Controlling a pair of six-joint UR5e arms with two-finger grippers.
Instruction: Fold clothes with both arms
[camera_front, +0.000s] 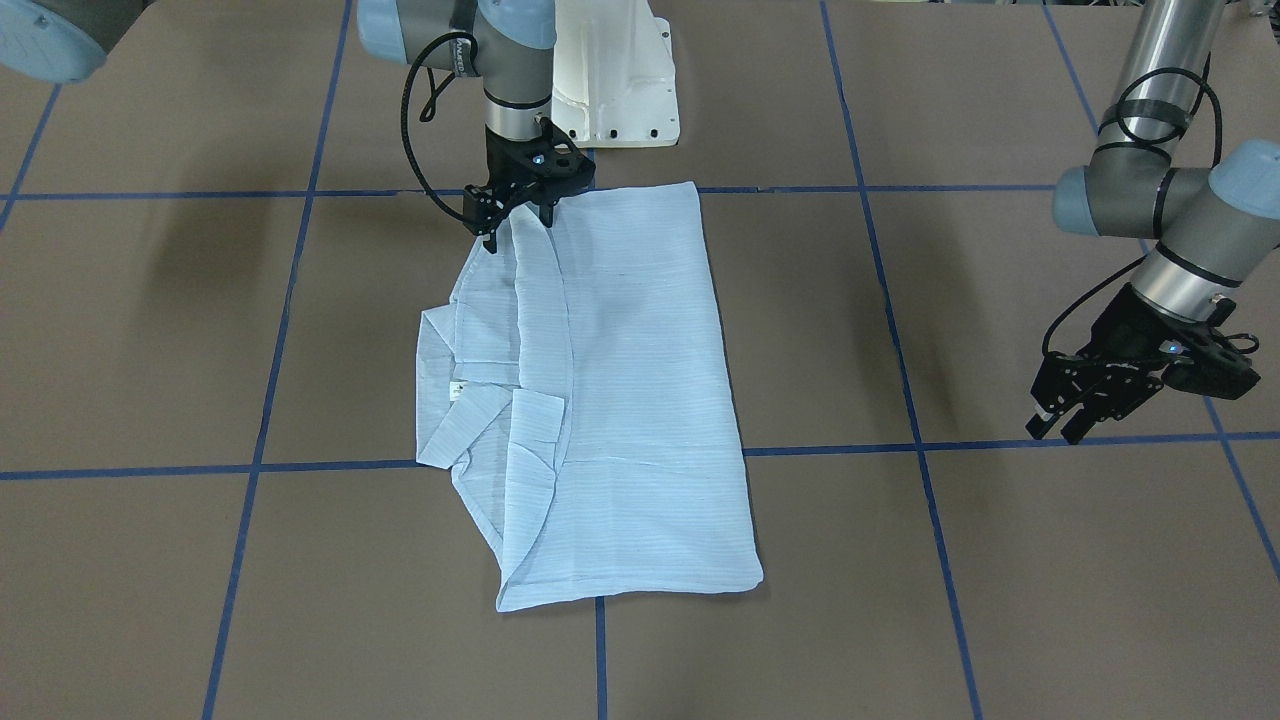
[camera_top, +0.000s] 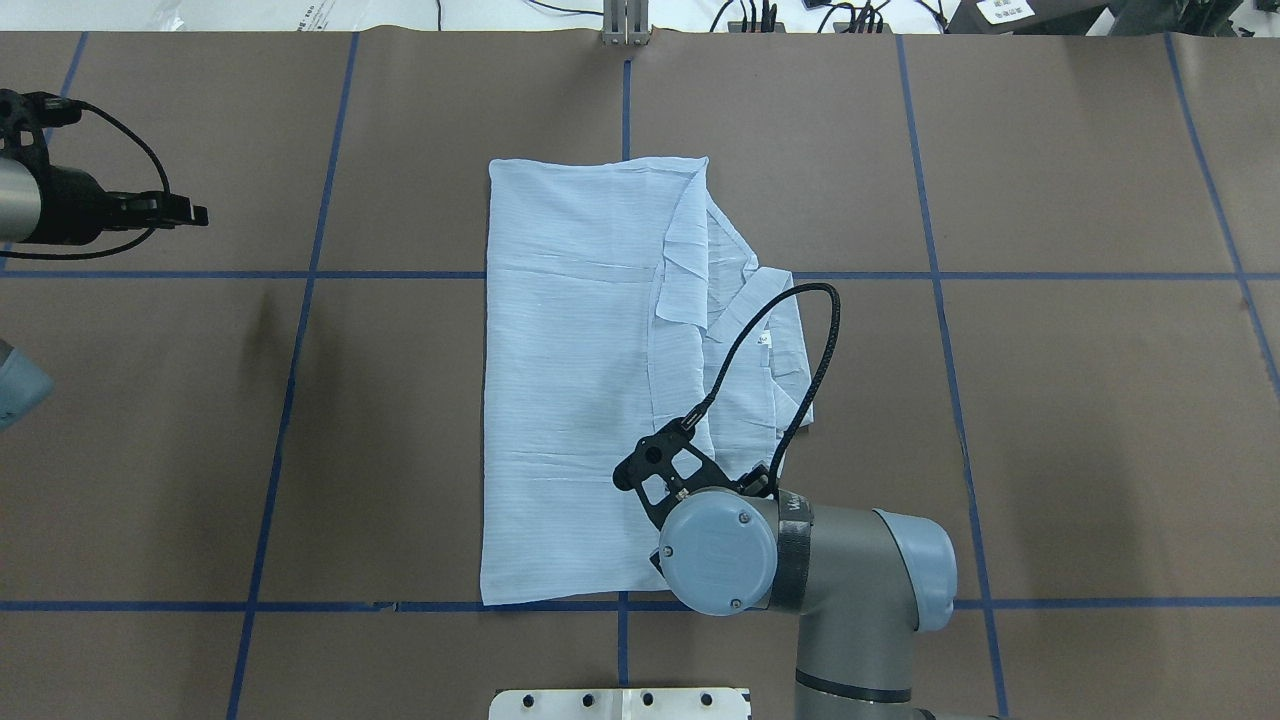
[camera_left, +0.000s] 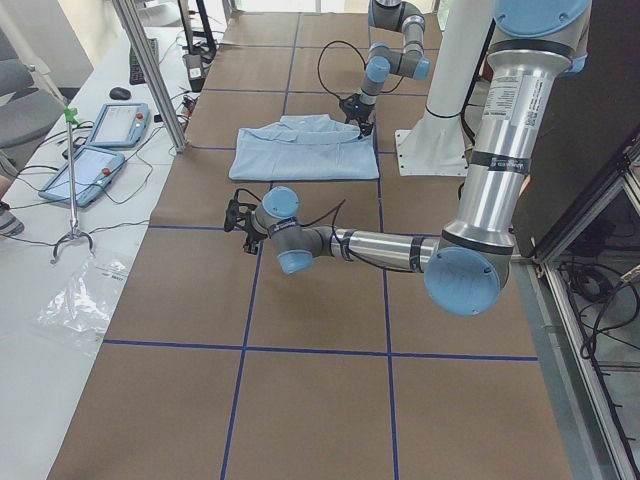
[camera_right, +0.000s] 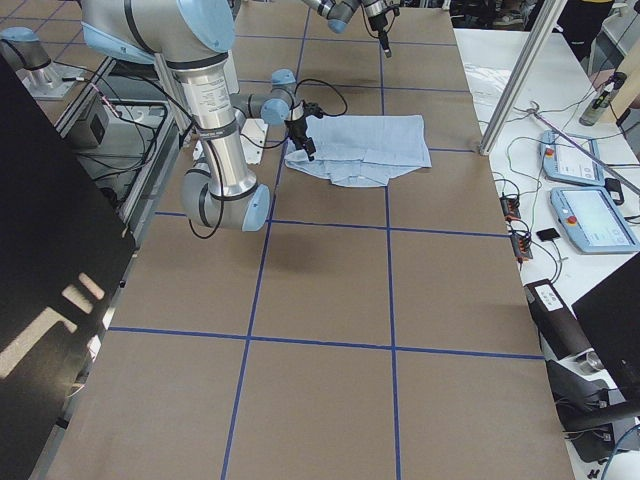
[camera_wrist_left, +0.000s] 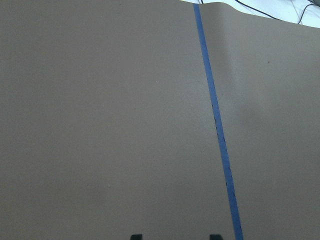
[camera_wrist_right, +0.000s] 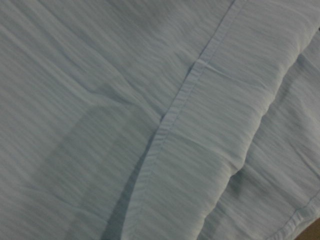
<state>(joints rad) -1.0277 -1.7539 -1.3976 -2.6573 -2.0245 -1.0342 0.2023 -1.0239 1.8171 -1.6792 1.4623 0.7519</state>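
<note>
One shirt (camera_front: 620, 380) lies part-folded on tabletop (camera_front: 900, 600). At its robot-side edge the spread right pincer (camera_front: 520, 225) should pinch all layers squarely. Well apart, the left pincer (camera_front: 1058, 428) hangs spread.

R arm (camera_top: 800, 570) covers shirt's (camera_top: 570, 380) near corner overhead.

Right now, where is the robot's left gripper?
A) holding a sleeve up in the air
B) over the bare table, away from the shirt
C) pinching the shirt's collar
B: the left gripper hangs over the bare brown table, well off to the side of the shirt, and its wrist camera shows only table and blue tape.
</note>
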